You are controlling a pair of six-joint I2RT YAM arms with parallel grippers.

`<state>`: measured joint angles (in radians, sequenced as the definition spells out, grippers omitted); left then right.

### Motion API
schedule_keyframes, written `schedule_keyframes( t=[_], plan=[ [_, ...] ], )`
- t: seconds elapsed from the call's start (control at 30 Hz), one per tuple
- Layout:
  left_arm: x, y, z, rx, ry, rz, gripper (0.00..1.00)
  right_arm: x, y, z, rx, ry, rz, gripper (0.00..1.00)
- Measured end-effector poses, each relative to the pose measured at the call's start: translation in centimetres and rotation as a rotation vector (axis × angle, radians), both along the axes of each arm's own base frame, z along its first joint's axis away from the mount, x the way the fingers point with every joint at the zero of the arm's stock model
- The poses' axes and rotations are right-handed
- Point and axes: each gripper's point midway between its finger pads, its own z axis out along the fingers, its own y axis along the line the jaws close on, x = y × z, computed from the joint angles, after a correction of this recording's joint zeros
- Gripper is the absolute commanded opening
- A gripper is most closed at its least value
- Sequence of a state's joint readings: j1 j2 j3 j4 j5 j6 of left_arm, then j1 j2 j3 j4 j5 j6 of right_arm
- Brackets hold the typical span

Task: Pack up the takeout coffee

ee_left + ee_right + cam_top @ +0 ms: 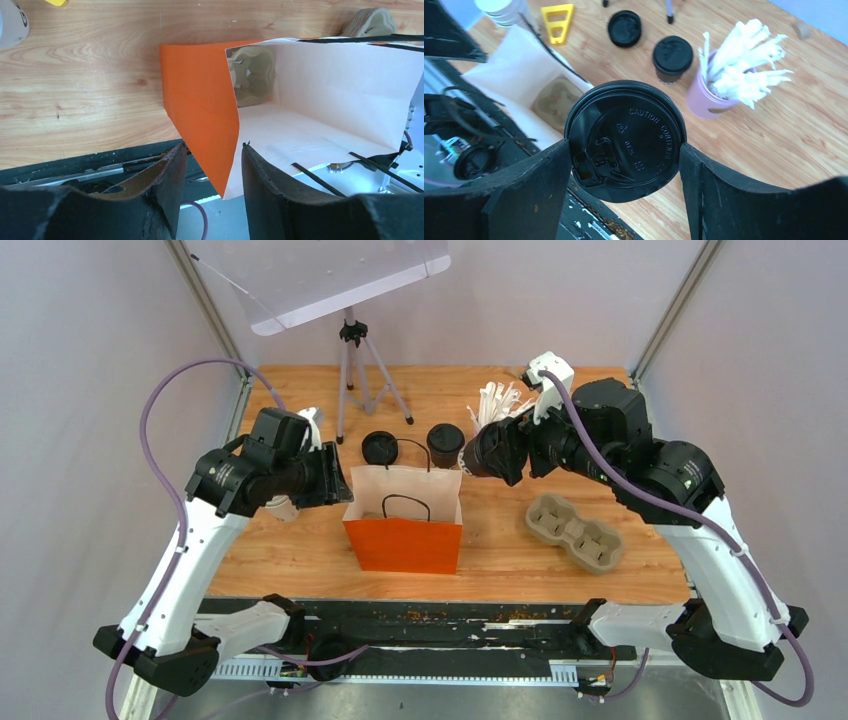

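My right gripper is shut on a takeout coffee cup, held in the air to the right of the bag's mouth. Its black lid fills the space between my fingers. A second lidded cup stands behind the bag and also shows in the right wrist view. The orange paper bag stands open at the centre with a brown pulp tray inside. My left gripper is open, and its jaws straddle the bag's left rim.
A loose black lid lies behind the bag. A pink cup of white straws stands at the back right. A second pulp tray lies right of the bag. A tripod stands at the back. White cups and a yellow piece lie left.
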<state>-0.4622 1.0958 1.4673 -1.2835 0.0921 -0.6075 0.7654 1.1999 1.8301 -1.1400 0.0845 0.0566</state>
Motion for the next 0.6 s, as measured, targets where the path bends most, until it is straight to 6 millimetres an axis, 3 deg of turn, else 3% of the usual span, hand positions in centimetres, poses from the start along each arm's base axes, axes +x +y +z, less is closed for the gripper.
schedule_keyframes(
  t=[0.43,0.6],
  plan=[
    [-0.5,-0.5,-0.3,-0.028,0.012,-0.024,0.52,-3.5,3.9,3.7,0.163,-0.068,0.236,0.71],
    [-0.4,-0.9,-0.4,-0.045,0.013,-0.039,0.53,-5.2,6.0,2.7,0.173,-0.054,0.335,0.71]
  ],
)
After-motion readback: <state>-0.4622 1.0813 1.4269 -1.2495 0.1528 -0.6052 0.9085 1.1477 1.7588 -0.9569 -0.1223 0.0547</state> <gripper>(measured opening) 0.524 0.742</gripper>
